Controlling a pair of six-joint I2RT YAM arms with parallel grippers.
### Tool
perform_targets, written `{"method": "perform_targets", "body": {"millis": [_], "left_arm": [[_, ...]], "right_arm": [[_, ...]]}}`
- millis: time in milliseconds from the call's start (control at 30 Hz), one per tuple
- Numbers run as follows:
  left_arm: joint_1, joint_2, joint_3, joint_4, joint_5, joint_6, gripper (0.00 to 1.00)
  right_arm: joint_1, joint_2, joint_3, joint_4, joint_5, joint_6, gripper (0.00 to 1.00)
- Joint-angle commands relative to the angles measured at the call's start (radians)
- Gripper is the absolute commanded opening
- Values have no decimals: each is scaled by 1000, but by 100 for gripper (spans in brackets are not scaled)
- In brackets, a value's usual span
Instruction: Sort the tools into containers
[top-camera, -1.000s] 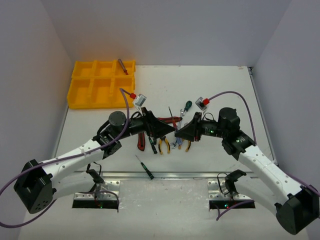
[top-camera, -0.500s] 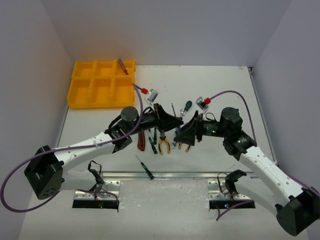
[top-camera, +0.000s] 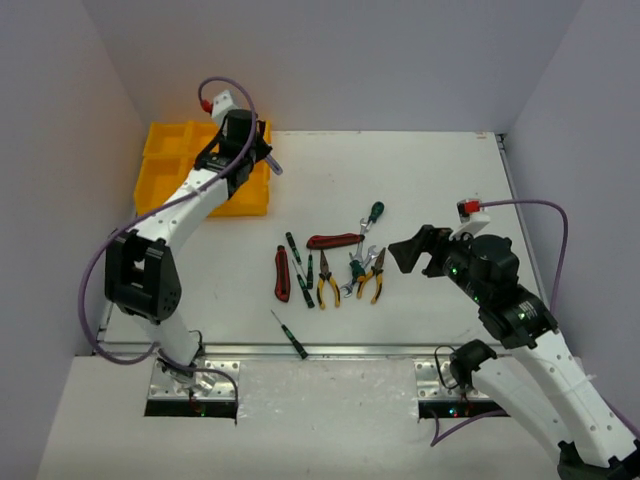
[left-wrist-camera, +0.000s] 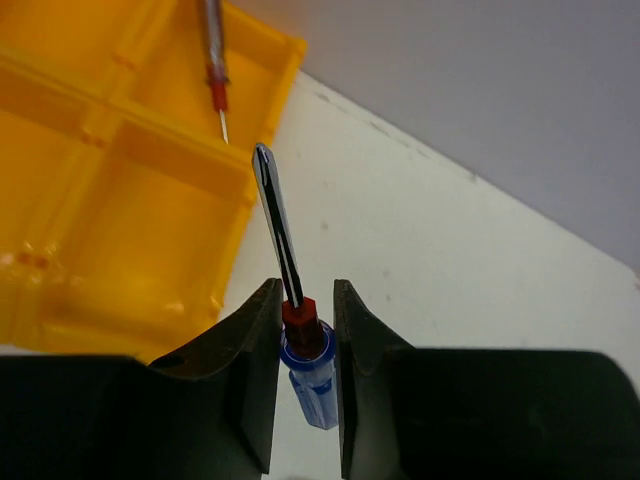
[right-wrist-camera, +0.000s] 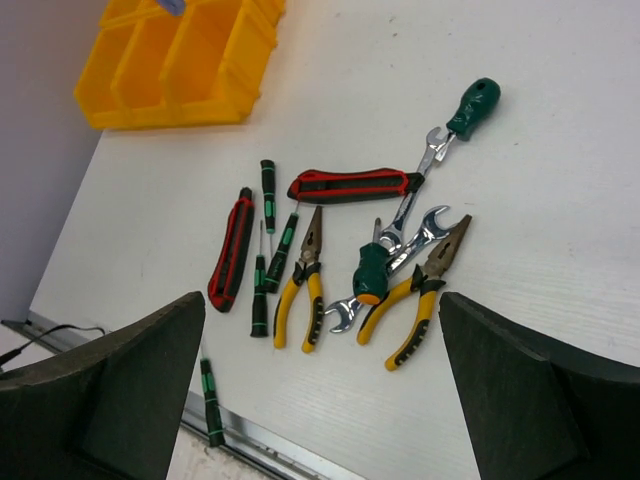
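Sitting on the white desk (top-camera: 420, 170), the yellow tray (top-camera: 165, 190) lies well apart from the right gripper (top-camera: 410, 250), whose jaws are spread wide, and from the loose tools (right-wrist-camera: 345, 186), while the left gripper (left-wrist-camera: 303, 300) hangs at the tray's right edge, jaws clamped on a blue-handled screwdriver (left-wrist-camera: 272, 205).

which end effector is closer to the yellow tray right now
Left. The left end effector holds a blue-handled screwdriver at the yellow tray's right edge; the right end effector hangs open beside the loose tools, well away from the tray.
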Motion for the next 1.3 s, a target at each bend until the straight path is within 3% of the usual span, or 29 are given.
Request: {"method": "perform_targets", "body": {"millis": [0,67,133,233,400,700,733,900,933,967,1100,1133,1233,1267], "left_arm": [[120,206,375,-101,-115,72,0],[150,383,580,-101,-137,139,0],[153,502,653,-25,-182,245,0],[170,625,778,25,-198,277,0],[176,672,696,223,-145,279,0],[181,746,780,152,-98,225,3],[182,740,776,142,-93,219,8],[182,640,710,96,-41,166,66],[182,639,707,95,-41,157,66],[182,598,708,67,-27,140,76],[181,432,695,-14,10,129,93],[181,324,677,-46,23,129,98],[181,88,549,-143,108,100,100],[181,-28,439,-145,163,87,100]], "right_arm": [[1,12,-8,-42,14,-38,99],[1,22,-18,-43,-35,-63,99],[2,17,-23,-65,-30,-72,99],[1,-13,-53,-60,-7,-82,99],[2,-31,-64,-56,-2,-122,99],[2,-22,-65,-56,3,-131,99],[1,-15,-64,-55,3,-129,99],[1,52,-49,-50,-8,-129,99],[2,67,-48,-54,-8,-129,99],[2,97,-21,-67,-3,-150,99],[2,182,25,-102,41,-147,99],[2,215,38,-98,23,-138,99],[2,299,56,-26,-114,-97,99],[1,342,58,-8,-153,-77,99]]}}
